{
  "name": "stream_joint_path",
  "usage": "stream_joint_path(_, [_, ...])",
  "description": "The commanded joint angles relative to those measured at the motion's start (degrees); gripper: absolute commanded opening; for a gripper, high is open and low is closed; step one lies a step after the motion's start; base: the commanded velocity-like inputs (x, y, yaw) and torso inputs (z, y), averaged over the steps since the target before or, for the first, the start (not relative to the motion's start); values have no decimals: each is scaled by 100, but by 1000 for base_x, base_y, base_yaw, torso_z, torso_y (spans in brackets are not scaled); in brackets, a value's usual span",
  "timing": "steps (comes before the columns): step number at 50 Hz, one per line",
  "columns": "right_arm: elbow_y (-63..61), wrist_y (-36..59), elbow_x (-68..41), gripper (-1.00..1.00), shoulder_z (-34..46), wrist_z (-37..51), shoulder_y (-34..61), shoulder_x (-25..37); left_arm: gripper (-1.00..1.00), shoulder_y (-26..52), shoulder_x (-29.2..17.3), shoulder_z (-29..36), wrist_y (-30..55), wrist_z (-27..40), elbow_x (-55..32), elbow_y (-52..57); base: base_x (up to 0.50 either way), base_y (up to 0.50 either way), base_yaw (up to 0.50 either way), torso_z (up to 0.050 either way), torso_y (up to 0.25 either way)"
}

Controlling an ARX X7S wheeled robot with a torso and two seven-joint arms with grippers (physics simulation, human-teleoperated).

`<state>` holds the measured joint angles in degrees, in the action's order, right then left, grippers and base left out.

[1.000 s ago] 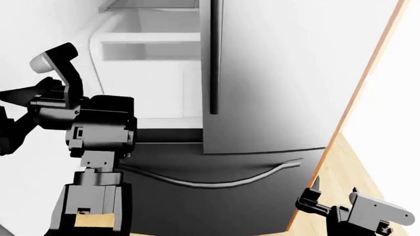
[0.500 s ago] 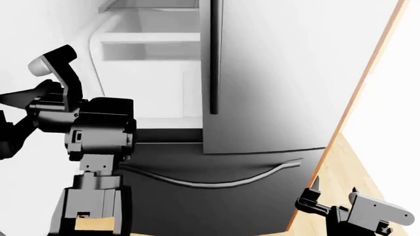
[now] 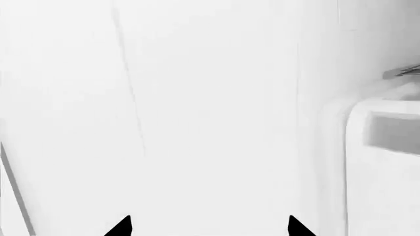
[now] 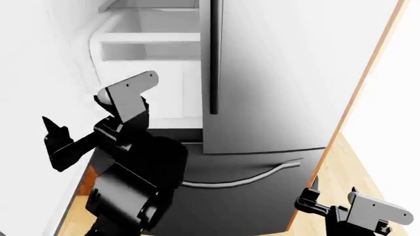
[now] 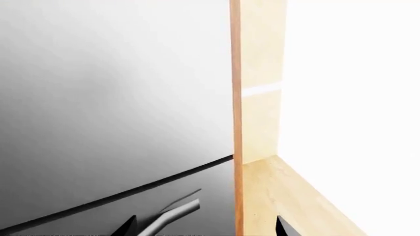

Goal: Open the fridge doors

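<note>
The right-hand tall dark-grey brushed-steel fridge door [image 4: 276,78] stands closed; the left door's white inner face [image 3: 196,98] seems swung open. Rigid and heavy, it wants a pull at its slim black bar handle [image 4: 214,59]. The left gripper [image 4: 56,135] and right gripper [image 4: 314,196] are spread, holding nothing.

Fridge with one door swung wide and one shut, a hand to either side

Taking the shut fridge door [image 4: 276,73] as the landmark: its handle [image 4: 214,56] runs down its left edge, the open door [image 4: 33,88] stands left of it with shelves [image 4: 147,37] between them, the drawer [image 4: 223,196] sits below, a wooden panel [image 4: 364,83] rises on its right. The left hand [image 4: 56,140] is before the open door, the right hand [image 4: 315,196] low beside the panel.
</note>
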<state>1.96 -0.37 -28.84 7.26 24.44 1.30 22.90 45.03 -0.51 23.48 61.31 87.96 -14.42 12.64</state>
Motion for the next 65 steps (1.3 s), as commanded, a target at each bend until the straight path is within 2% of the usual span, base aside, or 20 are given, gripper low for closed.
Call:
stream_joint_path(1, [35, -16, 1, 100, 17, -5, -9, -7, 100, -545, -785, 1884, -2866, -2841, -1413, -31, 0, 0, 0, 0, 0])
stream_joint_path(3, [66, -30, 11, 100, 27, -16, 1, -16, 100, -700, -1032, 1975, -3546, -3572, -1476, -27, 0, 0, 0, 0, 0])
stream_joint_path(5, [50, -14, 14, 100, 41, -11, 0, -14, 100, -837, -1248, 2061, -4065, -4025, -1408, 14, 0, 0, 0, 0, 0])
stream_joint_path(15, [1, 2, 5, 100, 59, -4, -28, -1, 100, -1492, -1582, 1620, -5285, -4771, -1806, -598, 0, 0, 0, 0, 0])
stream_joint_path(20, [-42, 9, -8, 100, 90, -30, -47, 4, 100, -1874, -1652, 1708, -5859, -5127, -1586, -1232, 0, 0, 0, 0, 0])
stream_joint_path(25, [-114, 20, 43, 100, 154, -42, -80, 24, 100, -2171, -1556, 1675, -6499, -5425, -1458, -2223, 0, 0, 0, 0, 0])
stream_joint_path(29, [-143, 32, 65, 100, 217, -71, -75, 16, 100, -2224, -1333, 1480, -7018, -5751, -1578, -3419, 0, 0, 0, 0, 0])
stream_joint_path(34, [-246, 58, 101, 100, 341, -161, -58, 30, 100, -1983, -1001, 1531, -7431, -6131, -1360, -5028, 0, 0, 0, 0, 0])
stream_joint_path(36, [-292, 33, 2, 100, 357, -270, -55, 19, 100, -1864, -854, 1412, -7374, -6227, -1523, -5583, 0, 0, 0, 0, 0])
stream_joint_path(40, [-413, -26, -193, 100, 364, -462, -56, 6, 100, -1630, -681, 1270, -7467, -6153, -1552, -6388, 0, 0, 0, 0, 0])
stream_joint_path(45, [-830, 201, -389, 100, 432, -501, 58, 79, 100, -1705, -879, 1238, -7233, -5799, -1568, -5831, 0, 0, 0, 0, 0])
stream_joint_path(50, [-1596, 1127, -789, 100, 550, -171, 648, 221, 100, -1902, -1134, 1202, -6948, -5647, -1726, -5103, 0, 0, 0, 0, 0])
stream_joint_path(57, [-2177, 2250, -1351, 100, 643, 210, 1748, 354, 100, -2007, -1329, 1265, -6870, -5563, -1651, -4818, 0, 0, 0, 0, 0])
stream_joint_path(65, [-1876, 3459, -1775, 100, 955, 330, 3611, 189, 100, -2045, -1352, 1257, -6917, -5466, -1614, -4729, 0, 0, 0, 0, 0])
